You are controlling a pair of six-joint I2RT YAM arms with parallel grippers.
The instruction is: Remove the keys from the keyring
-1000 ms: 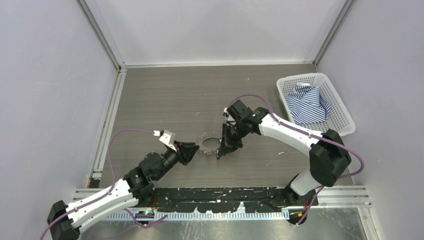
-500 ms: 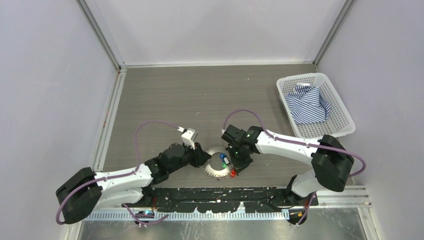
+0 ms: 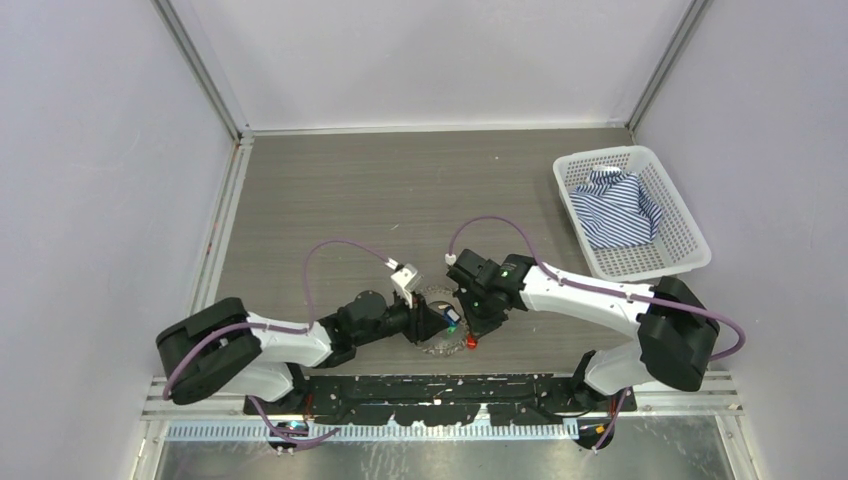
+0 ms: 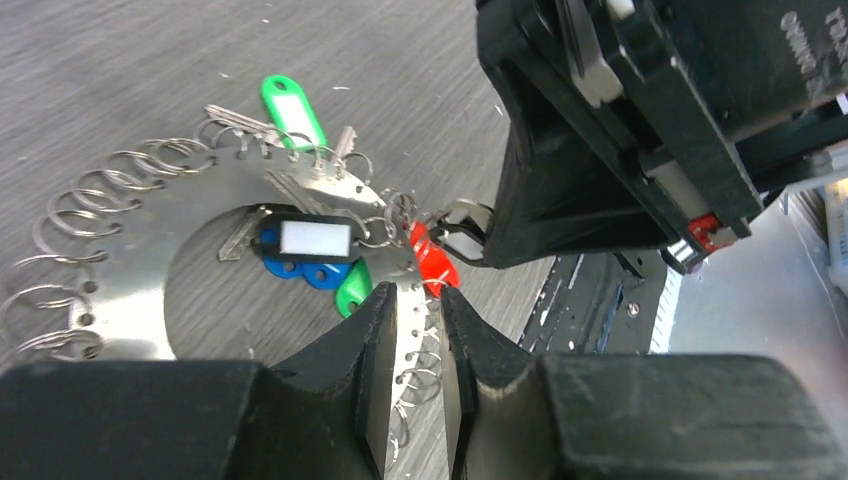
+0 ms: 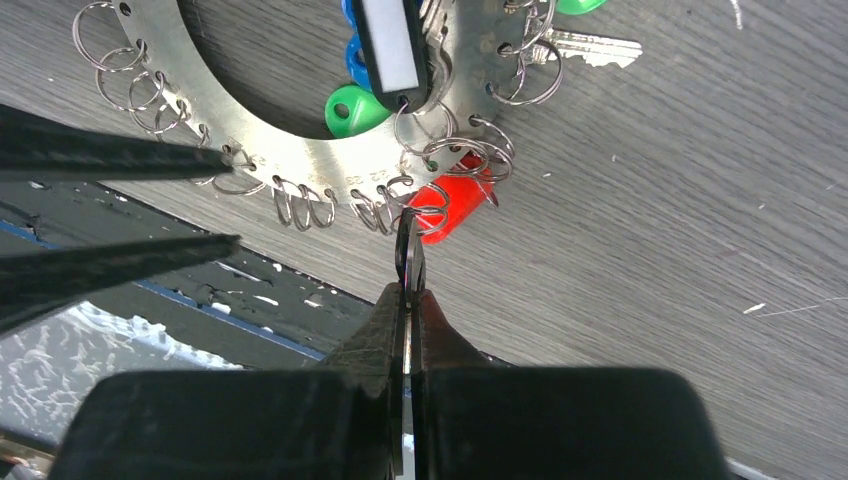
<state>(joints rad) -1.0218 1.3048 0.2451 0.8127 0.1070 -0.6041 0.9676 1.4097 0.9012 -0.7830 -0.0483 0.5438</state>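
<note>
With the keyring [image 4: 150,215] flat on the table, we bring the part-open left gripper towards its rim, and the right gripper [image 5: 408,262], pinched shut on the small ring of the red key [image 5: 455,210], should pull steadily outward.

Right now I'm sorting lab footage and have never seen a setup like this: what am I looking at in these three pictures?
These are two robot arms bolted at the near edge of a table. One picture looks down from above; the other two come from small cameras on each wrist.

On the table lies the keyring, a flat metal disc with a hole in the middle and many small wire loops round its rim. The keys hang there, with green, blue and red heads.

The left pincer hovers part open above the disc's edge. The right pincer is shut on a small wire loop beside the red key.

At the far right stands a white basket holding a striped cloth.
</note>
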